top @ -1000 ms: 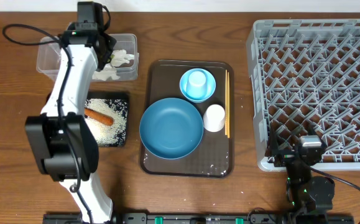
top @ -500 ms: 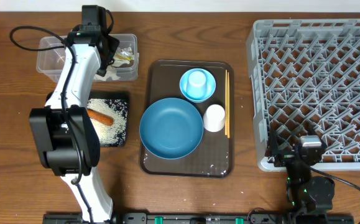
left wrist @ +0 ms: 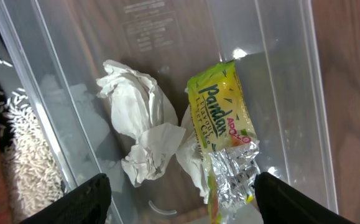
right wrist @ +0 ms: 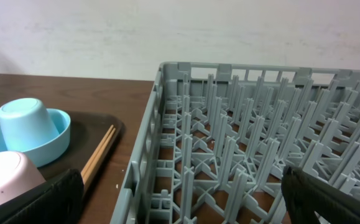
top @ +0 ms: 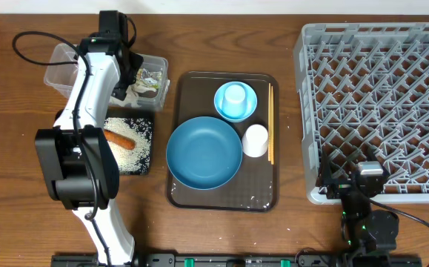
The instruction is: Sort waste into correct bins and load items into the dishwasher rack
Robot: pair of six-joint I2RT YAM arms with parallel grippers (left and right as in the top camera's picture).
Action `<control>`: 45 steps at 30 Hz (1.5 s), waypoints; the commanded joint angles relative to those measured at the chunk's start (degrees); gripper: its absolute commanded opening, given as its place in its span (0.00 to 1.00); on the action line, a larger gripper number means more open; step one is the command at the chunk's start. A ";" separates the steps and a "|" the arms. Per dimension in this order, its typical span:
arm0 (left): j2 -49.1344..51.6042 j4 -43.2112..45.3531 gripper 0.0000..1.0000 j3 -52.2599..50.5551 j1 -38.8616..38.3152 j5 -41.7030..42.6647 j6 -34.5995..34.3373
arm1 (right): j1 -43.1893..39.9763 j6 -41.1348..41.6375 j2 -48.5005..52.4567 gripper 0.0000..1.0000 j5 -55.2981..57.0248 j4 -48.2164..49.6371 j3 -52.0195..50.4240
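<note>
Where the overhead looks down, rice (top: 129,153) and carrot (top: 118,139) lie in the black tray (top: 143,169) by the left edge; bowl (top: 204,153), saucer (top: 247,110), light-blue cup (top: 234,95), white cup (top: 255,140), chopsticks (top: 270,122) sit unloaded mid-table; rack (top: 377,89) at right edge bare. Left wrist: left gripper (left wrist: 181,202) apart, empty, over clear tub (left wrist: 279,74) holding paper wads (left wrist: 139,124), wrapper (left wrist: 223,130); walls close. Right wrist: right gripper (right wrist: 181,199) apart, unobstructed.

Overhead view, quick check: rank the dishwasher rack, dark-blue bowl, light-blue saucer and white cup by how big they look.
1. dishwasher rack, by far the largest
2. dark-blue bowl
3. light-blue saucer
4. white cup, the smallest
No two look close enough in size to be unsure.
</note>
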 commanded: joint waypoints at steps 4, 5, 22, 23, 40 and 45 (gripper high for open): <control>0.20 2.16 0.77 -0.31 0.04 -0.28 0.83 | -0.63 0.79 -0.02 0.99 0.15 -0.17 -0.13; 0.09 3.10 0.77 -0.31 0.02 -0.28 1.44 | -0.63 0.79 -0.02 0.99 0.15 -0.17 -0.13; -4.37 10.16 0.76 -0.02 0.15 5.70 10.29 | -0.63 0.79 -0.02 0.99 0.15 -0.17 -0.13; -5.77 10.08 0.76 -0.02 0.15 5.73 11.54 | -0.63 0.79 -0.02 0.99 0.15 -0.17 -0.13; -13.29 -12.83 0.48 -6.60 -0.11 7.48 11.87 | -0.63 0.79 0.00 0.99 0.15 -0.17 -0.13; -13.29 -7.87 0.19 -13.09 -0.13 9.73 11.85 | -0.63 0.79 -0.02 0.99 0.15 -0.17 -0.13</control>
